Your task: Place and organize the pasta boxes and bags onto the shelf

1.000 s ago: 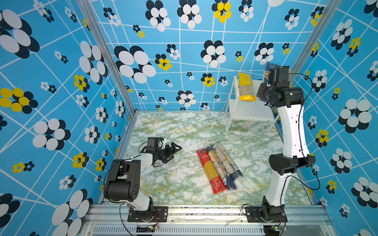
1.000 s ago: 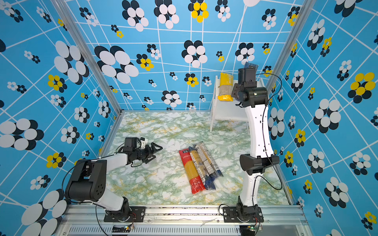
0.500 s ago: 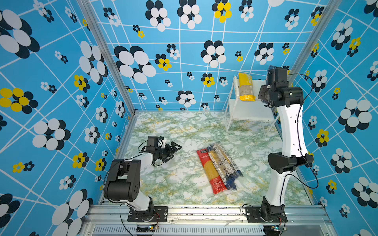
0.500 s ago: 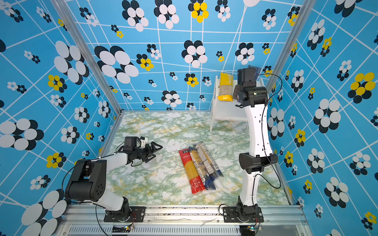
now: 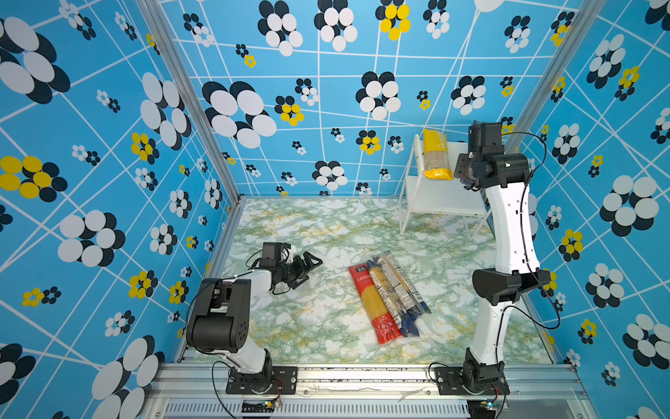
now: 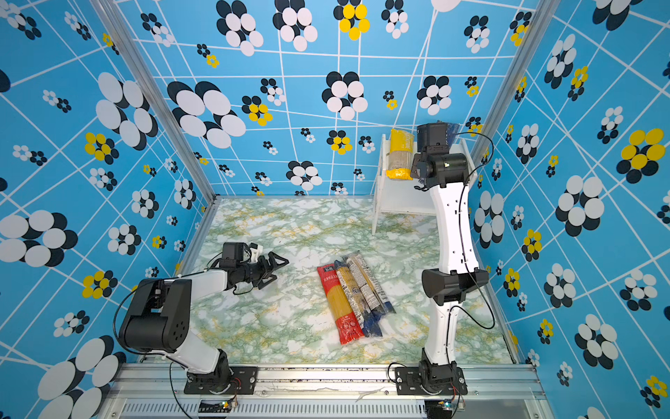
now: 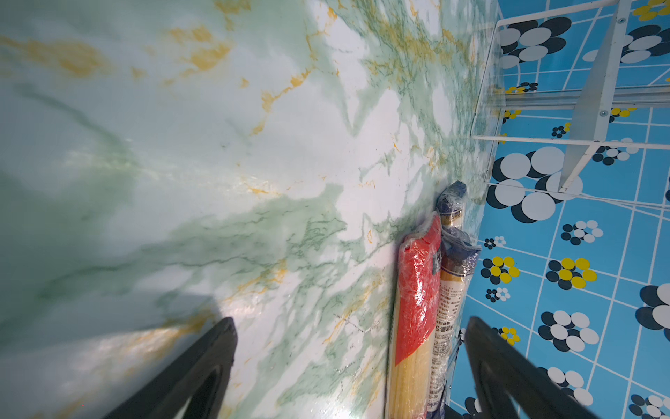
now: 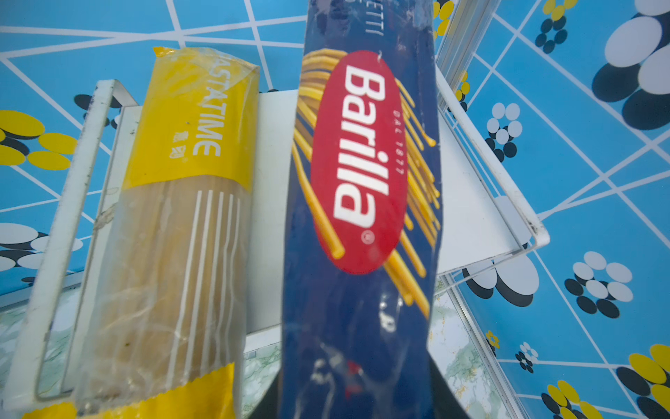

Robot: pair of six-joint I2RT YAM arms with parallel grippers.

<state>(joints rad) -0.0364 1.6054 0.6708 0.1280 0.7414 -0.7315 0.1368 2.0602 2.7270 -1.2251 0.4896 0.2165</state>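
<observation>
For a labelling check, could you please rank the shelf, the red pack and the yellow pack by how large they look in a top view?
1. shelf
2. red pack
3. yellow pack: it looks smallest, but it lies foreshortened on the shelf's top board, so its true size against the red pack is unsure.

Blue flower-patterned walls [image 5: 108, 145] enclose a green-veined marble floor [image 5: 326, 232].

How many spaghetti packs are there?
5. Yellow pack on the shelf; dark blue Barilla pack beside it, in the right jaws; red pack and two clear packs together on the table. None seems hidden.
</observation>
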